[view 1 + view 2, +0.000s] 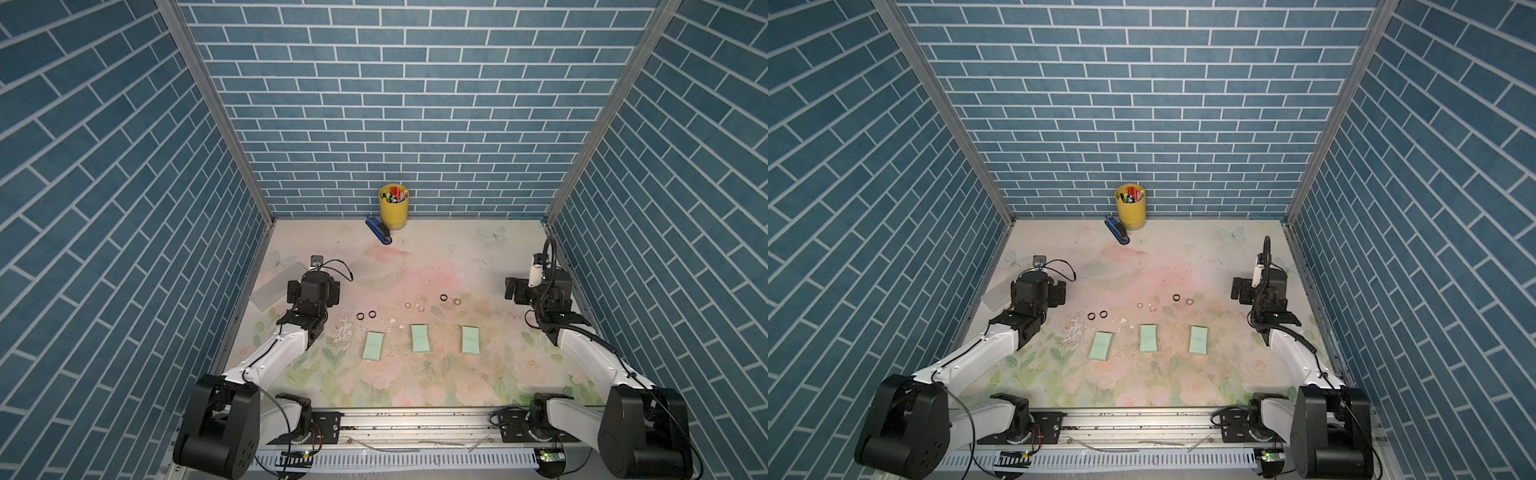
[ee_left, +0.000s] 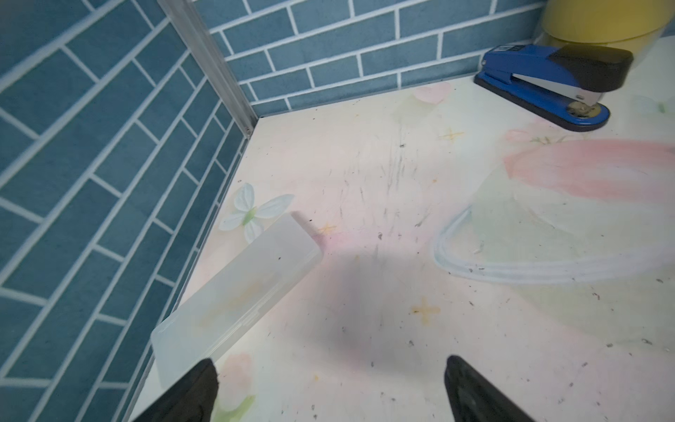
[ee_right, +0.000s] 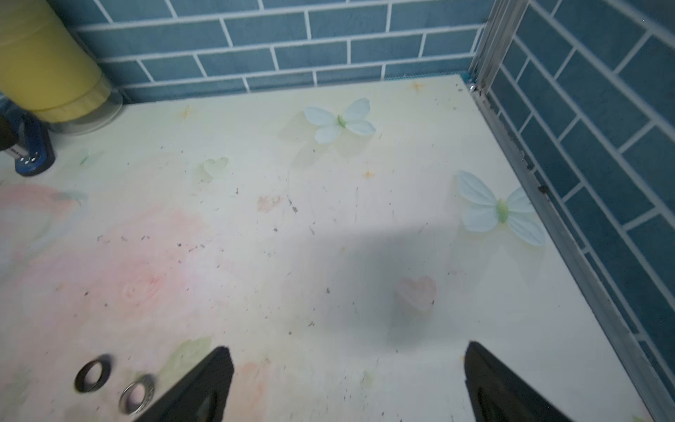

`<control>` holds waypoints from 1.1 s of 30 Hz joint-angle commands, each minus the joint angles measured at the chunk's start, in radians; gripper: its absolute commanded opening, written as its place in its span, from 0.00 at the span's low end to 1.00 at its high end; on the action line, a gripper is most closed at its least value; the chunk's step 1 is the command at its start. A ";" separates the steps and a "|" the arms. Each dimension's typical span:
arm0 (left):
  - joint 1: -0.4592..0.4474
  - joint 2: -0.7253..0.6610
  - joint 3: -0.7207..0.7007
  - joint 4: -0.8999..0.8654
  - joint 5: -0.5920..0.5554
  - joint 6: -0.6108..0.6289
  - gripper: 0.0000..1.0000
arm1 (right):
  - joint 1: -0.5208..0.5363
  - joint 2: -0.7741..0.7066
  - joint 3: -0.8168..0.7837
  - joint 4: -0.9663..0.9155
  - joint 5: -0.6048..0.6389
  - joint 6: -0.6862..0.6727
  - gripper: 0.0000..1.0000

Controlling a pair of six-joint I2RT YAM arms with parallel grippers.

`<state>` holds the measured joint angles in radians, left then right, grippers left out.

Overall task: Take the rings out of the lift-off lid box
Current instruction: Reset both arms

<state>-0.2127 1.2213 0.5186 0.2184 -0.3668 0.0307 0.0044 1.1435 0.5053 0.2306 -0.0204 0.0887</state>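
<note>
In both top views six rings lie loose in pairs on the worktop, just beyond three mint-green boxes. Left wrist view: the left tool gapes empty near a clear case. Right wrist view: the right tool, likewise spread and empty, hangs high above the table, well to the right of two rings and out of reach of them.

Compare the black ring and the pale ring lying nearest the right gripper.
The black ring is dark; the pale ring is coppery and shiny. The pale ring lies nearer the right gripper, the black ring farther. Both lie flat on the table, apart, similar in size.
</note>
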 commanded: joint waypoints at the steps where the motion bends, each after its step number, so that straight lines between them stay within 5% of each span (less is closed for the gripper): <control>1: 0.042 0.045 -0.074 0.221 0.110 0.023 0.98 | -0.041 0.028 -0.131 0.349 -0.015 -0.039 0.99; 10: 0.086 0.123 -0.082 0.338 0.156 0.069 0.99 | -0.081 0.268 -0.174 0.640 -0.048 -0.029 0.99; 16: 0.180 0.258 -0.090 0.531 0.302 0.043 0.98 | -0.083 0.316 -0.173 0.676 -0.062 -0.036 0.99; 21: 0.182 0.309 -0.137 0.664 0.275 0.036 1.00 | -0.082 0.401 -0.182 0.780 -0.052 -0.023 0.99; 25: 0.181 0.306 -0.127 0.634 0.273 0.037 0.99 | -0.083 0.398 -0.106 0.614 -0.038 -0.028 0.99; 33: 0.180 0.306 -0.129 0.643 0.279 0.040 0.99 | -0.081 0.394 -0.108 0.619 -0.047 -0.034 0.99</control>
<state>-0.0364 1.5280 0.3866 0.8371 -0.1009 0.0719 -0.0742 1.5360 0.3691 0.8536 -0.0677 0.0879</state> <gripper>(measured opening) 0.996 0.989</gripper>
